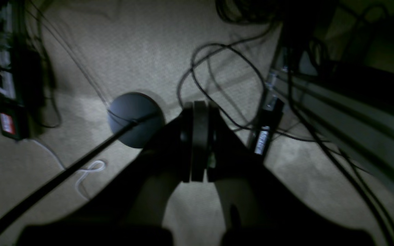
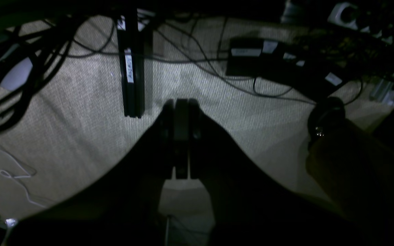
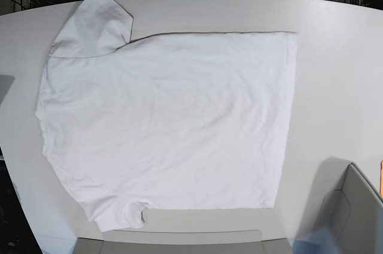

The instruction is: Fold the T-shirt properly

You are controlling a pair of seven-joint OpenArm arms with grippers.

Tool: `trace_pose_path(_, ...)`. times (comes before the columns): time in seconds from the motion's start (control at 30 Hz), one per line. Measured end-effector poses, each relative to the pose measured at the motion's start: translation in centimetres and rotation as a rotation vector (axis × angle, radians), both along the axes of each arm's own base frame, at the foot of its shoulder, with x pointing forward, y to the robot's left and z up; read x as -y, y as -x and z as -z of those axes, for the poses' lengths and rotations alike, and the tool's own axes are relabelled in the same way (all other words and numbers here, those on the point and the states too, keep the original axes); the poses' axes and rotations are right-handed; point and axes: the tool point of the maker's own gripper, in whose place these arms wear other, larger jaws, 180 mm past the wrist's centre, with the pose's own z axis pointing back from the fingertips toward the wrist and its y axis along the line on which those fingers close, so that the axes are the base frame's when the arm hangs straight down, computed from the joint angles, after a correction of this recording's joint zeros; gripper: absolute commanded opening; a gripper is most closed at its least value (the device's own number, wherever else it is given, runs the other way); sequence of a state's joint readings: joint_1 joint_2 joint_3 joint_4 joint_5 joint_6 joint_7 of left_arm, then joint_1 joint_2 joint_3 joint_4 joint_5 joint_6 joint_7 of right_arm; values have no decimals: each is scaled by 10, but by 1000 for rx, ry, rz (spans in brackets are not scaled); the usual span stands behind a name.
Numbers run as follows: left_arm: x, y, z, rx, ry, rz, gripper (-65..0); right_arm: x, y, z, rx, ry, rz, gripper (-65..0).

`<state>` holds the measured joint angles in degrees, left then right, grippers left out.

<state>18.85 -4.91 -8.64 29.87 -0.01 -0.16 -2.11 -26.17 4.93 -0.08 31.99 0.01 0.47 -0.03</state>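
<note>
The shirt (image 3: pixel 167 122) lies flat and spread out on the table (image 3: pixel 335 74), and no fold is made yet. It fills most of the table's middle. Its long way runs from side to side in the base view. The neck end points to that view's left and the straight bottom hem is on its right. One sleeve sticks up at the top left, and the other sits at the bottom left near the table's edge.

No arm shows over the table. Each wrist camera looks down at a carpet floor (image 1: pixel 142 51) with many cables (image 1: pixel 224 75), so both arms seem to hang low, away from the shirt. The left gripper (image 1: pixel 199 141) is squeezed tight with nothing in it. The right gripper (image 2: pixel 181 138) is squeezed tight too and holds nothing.

To start well, I think both arms should come up over the table and let their fingers spread. Then each one should pinch just one edge of the cloth, at matching spots, and lift it evenly so the fold stays straight and smooth.
</note>
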Motion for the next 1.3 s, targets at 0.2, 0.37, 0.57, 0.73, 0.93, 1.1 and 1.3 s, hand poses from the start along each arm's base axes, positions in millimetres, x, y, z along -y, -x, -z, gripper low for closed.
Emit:
trace_pose_path(0.2,-17,15,-22,35,-45,27,-650,3,25,-14,-1,-10,-19,-649)
trace_pose_path(0.37,-33,16,-45,86,-84,64,-650,30,31,-41,52,28,-67,-649)
trace_pose_path(0.57,-42,1,-86,188,-122,109,-650,2,2,-90,215,-43,-86,-649)
trace_pose_path(0.73,-42,-14,-125,229,-136,134,-650,-13,-3,-141,293,-82,-109,-649)
trace_pose_path(0.93,-45,-42,-172,317,-165,159,-650,-1,-58,-208,493,-97,-3,-649)
trace_pose_path(1.1,-69,-73,-216,400,-254,137,-650,24,-104,-274,667,-25,0,-649)
trace_pose_path(1.3,-63,-123,-266,566,-282,165,-650,43,-163,-296,845,31,-10,-649)
